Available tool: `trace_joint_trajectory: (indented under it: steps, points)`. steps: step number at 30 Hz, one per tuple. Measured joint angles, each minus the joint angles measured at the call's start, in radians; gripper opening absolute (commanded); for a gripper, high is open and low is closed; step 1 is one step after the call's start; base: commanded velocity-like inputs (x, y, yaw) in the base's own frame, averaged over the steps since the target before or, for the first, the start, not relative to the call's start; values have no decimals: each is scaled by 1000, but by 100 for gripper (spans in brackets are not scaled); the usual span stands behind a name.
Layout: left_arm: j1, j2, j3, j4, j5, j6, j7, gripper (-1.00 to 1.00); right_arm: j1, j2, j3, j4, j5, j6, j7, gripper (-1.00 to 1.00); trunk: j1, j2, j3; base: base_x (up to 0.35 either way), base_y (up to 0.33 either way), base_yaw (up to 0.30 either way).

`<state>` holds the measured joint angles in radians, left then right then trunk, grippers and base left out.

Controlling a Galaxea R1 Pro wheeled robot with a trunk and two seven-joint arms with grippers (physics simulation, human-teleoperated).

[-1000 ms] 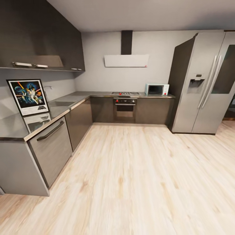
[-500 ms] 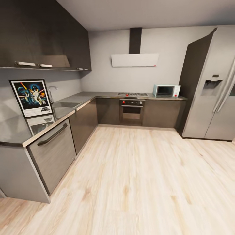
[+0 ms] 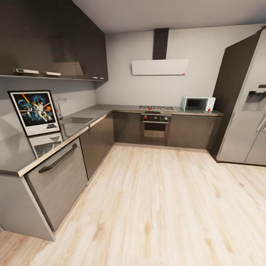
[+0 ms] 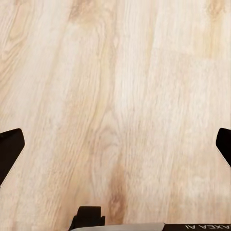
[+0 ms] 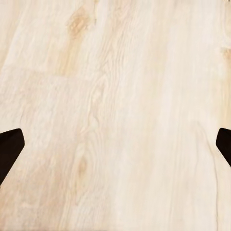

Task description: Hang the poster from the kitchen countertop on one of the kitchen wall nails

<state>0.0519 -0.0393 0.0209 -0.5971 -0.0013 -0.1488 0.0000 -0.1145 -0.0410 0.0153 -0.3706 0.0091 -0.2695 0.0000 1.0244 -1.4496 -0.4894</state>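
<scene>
At the left of the frame in the head view, the poster point(image 3: 34, 112) stands upright on the steel bench point(image 3: 14, 153), set back from the bench's front edge. A wide stretch of bare wood floor point(image 3: 159, 207) opens from the cabinets to the fridge point(image 3: 245, 107) at right. Both wrist views look down on floorboards: the left gripper point(image 4: 115, 149) and right gripper point(image 5: 115, 147) have fingers point(image 4: 9, 147) spread wide, holding nothing.
</scene>
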Motion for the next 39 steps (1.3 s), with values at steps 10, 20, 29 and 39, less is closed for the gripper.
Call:
trace_joint_trajectory:
  steps: [10,20,29,39]
  points:
    - [0,0,0,0,0,0,0,100,0,0,0,2,1,1,1,100,0,0,0,335,0,1]
    - [0,0,0,0,0,0,0,100,0,0,0,2,1,1,1,100,0,0,0,335,-12,0]
    - [0,0,0,0,0,0,0,100,0,0,0,2,1,0,0,100,0,0,0,313,-112,0]
    - [0,0,0,0,0,-1,0,100,0,0,-1,2,1,-1,0,100,0,0,0,269,-182,0]
